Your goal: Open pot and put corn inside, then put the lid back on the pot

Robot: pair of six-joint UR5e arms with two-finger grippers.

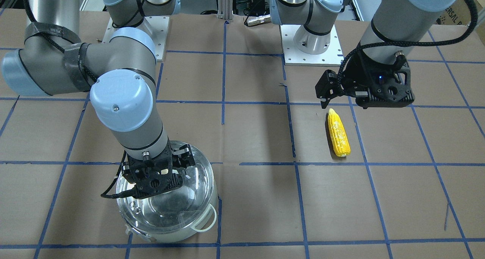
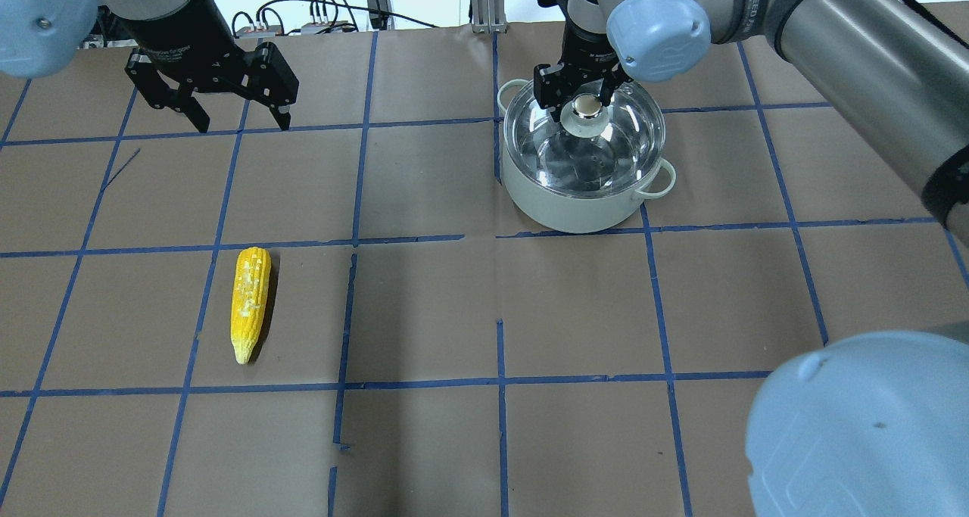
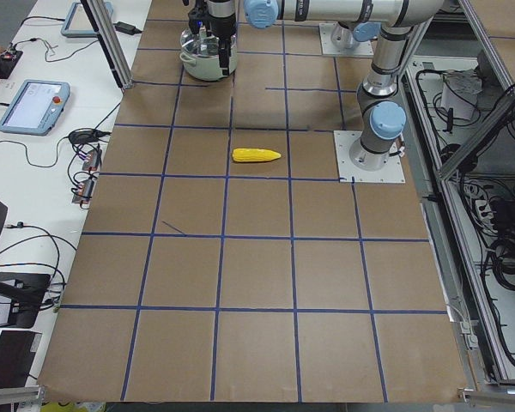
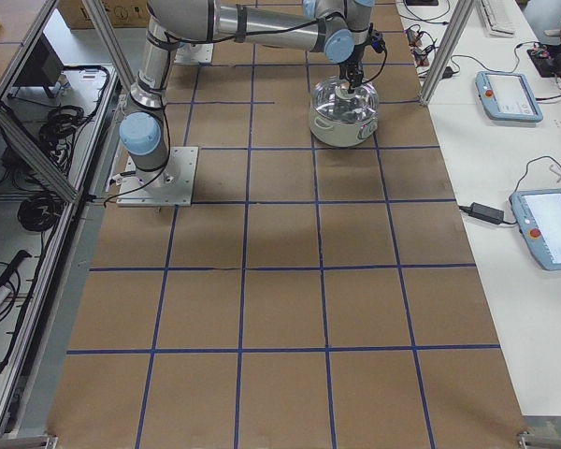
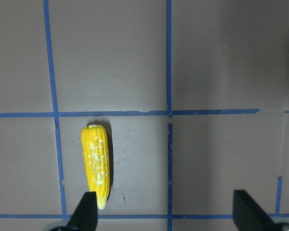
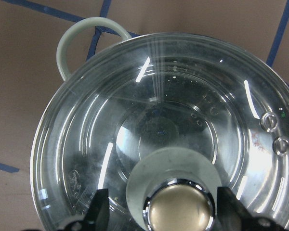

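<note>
R claw (image 2: 581,101) spread, straddling lid knob (image 6: 180,209): needs centring, firm pinch, straight lift. L claw (image 2: 244,122) open, corn (image 2: 250,301) at 6 o'clock.

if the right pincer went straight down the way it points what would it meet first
Probably the knob of the lid, off-centre between the right pincer's open fingers; they might straddle it and reach the glass instead. Depth is unclear.
</note>
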